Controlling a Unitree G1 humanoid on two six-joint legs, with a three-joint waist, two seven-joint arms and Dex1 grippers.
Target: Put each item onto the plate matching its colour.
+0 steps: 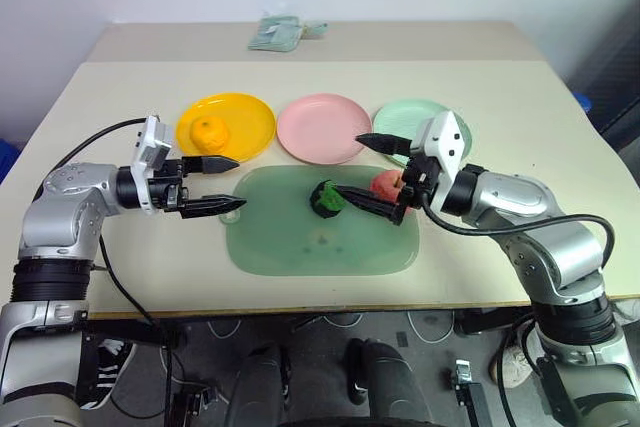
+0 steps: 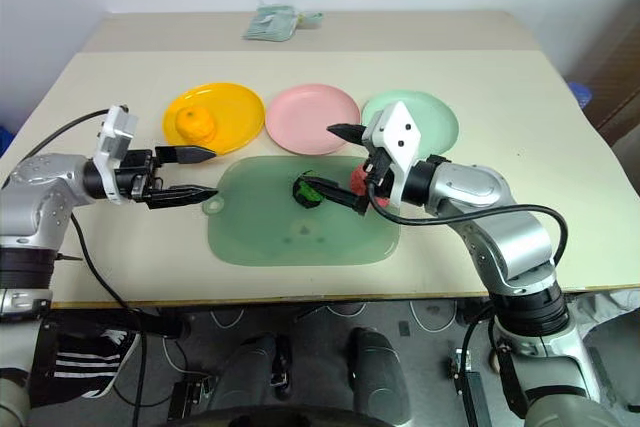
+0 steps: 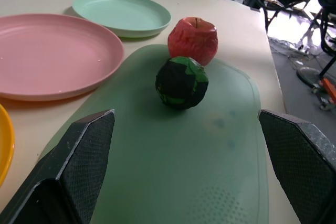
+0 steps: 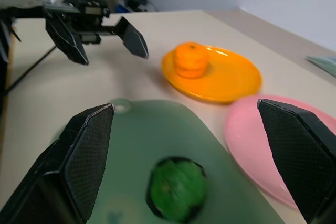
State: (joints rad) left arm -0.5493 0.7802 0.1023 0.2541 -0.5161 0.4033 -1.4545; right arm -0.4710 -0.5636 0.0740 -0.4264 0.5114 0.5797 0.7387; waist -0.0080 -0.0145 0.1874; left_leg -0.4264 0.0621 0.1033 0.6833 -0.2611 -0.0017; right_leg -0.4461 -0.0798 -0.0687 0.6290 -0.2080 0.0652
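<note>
Orange [image 1: 208, 132]: seated on the yellow plate [image 1: 250, 117], at 11 o'clock from the mat [image 1: 300, 247]. Pink plate [image 1: 322, 127] and mint plate [image 1: 405, 115]: bare, at 12 and 1 o'clock. Green-black ball [image 1: 327, 198] and apple [image 1: 386, 184]: lying on the mat, near each other. Left gripper [image 1: 228, 183]: spread wide, nothing held, at the mat's 9 o'clock edge. Right gripper [image 1: 352, 167]: spread wide, nothing held, poised over ball and apple.

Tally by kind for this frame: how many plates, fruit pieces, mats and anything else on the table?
Plates: 3, yellow plate, pink plate, mint plate
Fruit pieces: 3, orange, apple, green-and-black ball
Mats: 1, green mat
Other: 1, pale packet
Total: 8
</note>
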